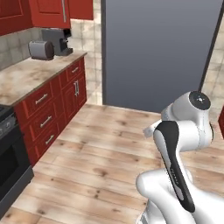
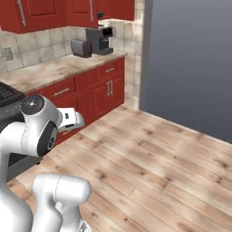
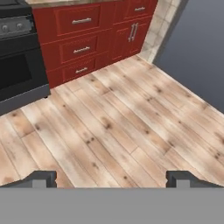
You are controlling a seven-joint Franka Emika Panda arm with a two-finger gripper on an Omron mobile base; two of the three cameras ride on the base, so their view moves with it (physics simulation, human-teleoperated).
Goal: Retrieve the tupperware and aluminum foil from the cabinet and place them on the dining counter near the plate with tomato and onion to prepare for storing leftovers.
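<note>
Red wall cabinets [image 1: 46, 12] with long vertical grey bar handles hang at the upper left, doors closed, and appear again in the right base view [image 2: 41, 13]. My gripper [image 3: 111, 179] is open. Its two dark fingertips [image 3: 41, 178] stand wide apart with nothing between them, pointing down at the bare wooden floor [image 3: 113, 118]. The arm is folded low over the floor, well away from the cabinets. The tupperware, the aluminum foil, the plate and the dining counter are out of view.
A worktop [image 1: 30, 74] over red drawer units [image 1: 52, 109] carries a toaster [image 1: 40, 50] and a coffee machine [image 1: 59, 40]. A black stove [image 1: 8, 153] stands at the left. A tall grey panel [image 1: 157, 52] rises ahead. Open wooden floor [image 1: 100, 153] lies between.
</note>
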